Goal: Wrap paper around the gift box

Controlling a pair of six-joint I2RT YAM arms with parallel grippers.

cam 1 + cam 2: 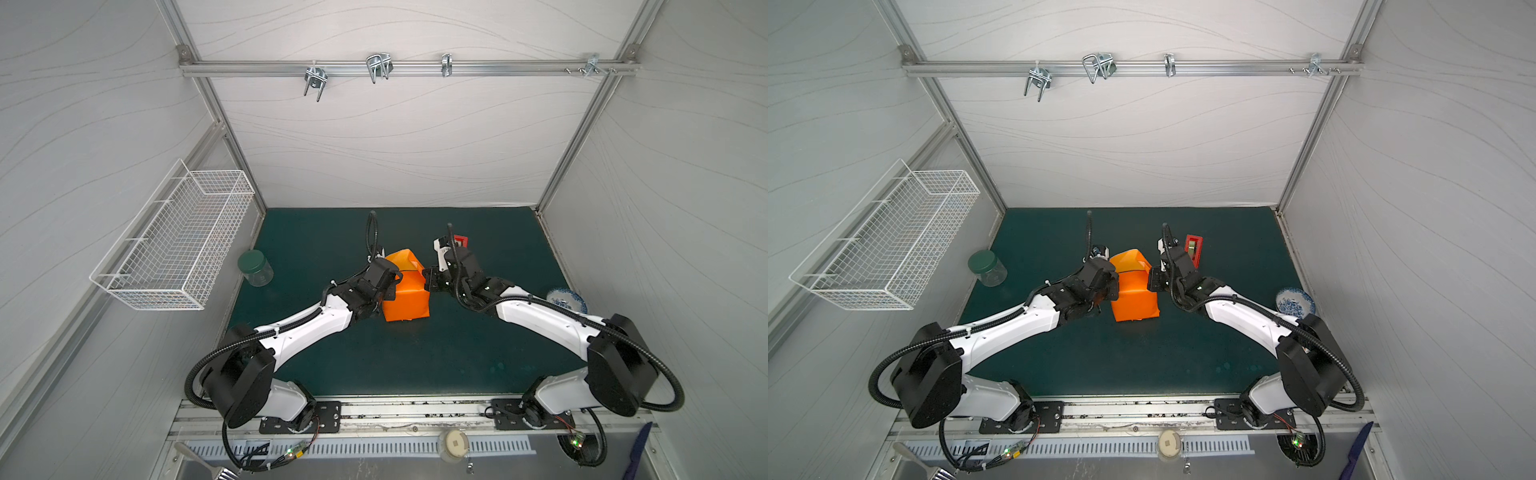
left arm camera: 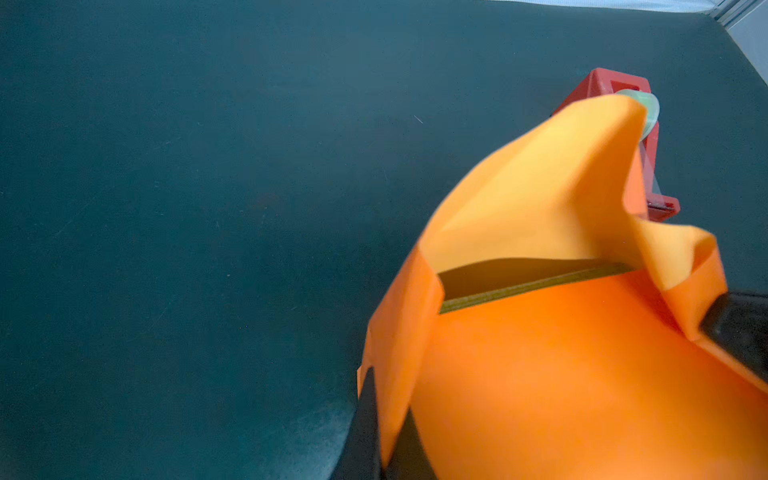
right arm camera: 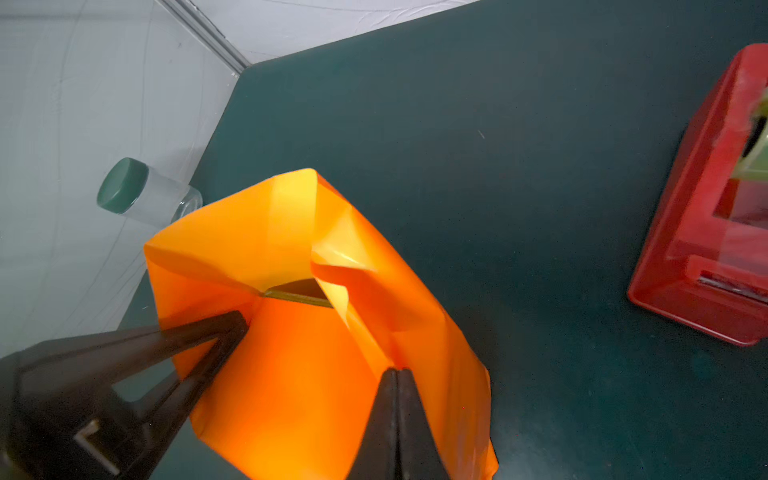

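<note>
Paper (image 3: 291, 395) pinched by left gripper (image 3: 239, 326) & right gripper (image 3: 397, 372), gift box (image 2: 536, 286) btwn.

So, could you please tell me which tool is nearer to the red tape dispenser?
Right. The right tool pinches the paper on the side facing the red tape dispenser; the left tool grips the paper's far side, across the gift box.

gift box (image 2: 536, 287) mostly hidden under paper (image 2: 582, 374), tape dispenser (image 3: 702, 249) cut off by frame edge
</note>
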